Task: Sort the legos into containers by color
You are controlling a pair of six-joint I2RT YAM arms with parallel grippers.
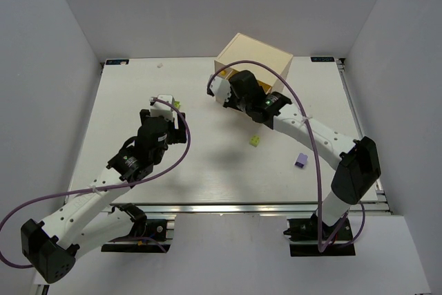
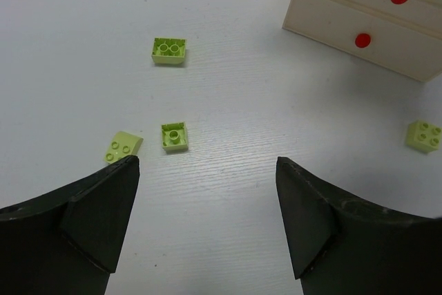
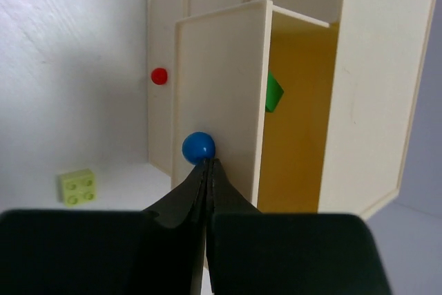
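Legos (image 2: 174,136) mostly lie unsorted, twelve o'clock of the parted left gripper (image 2: 207,165); one green brick (image 3: 273,92) sits in the drawer (image 3: 219,88), right gripper (image 3: 208,167) pressed together.

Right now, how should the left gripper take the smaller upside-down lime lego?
Pinch the smaller upside-down lego across two opposite side walls, with the left gripper descending from above. It lies flat, hollow side up, edges roughly square to the open jaws.
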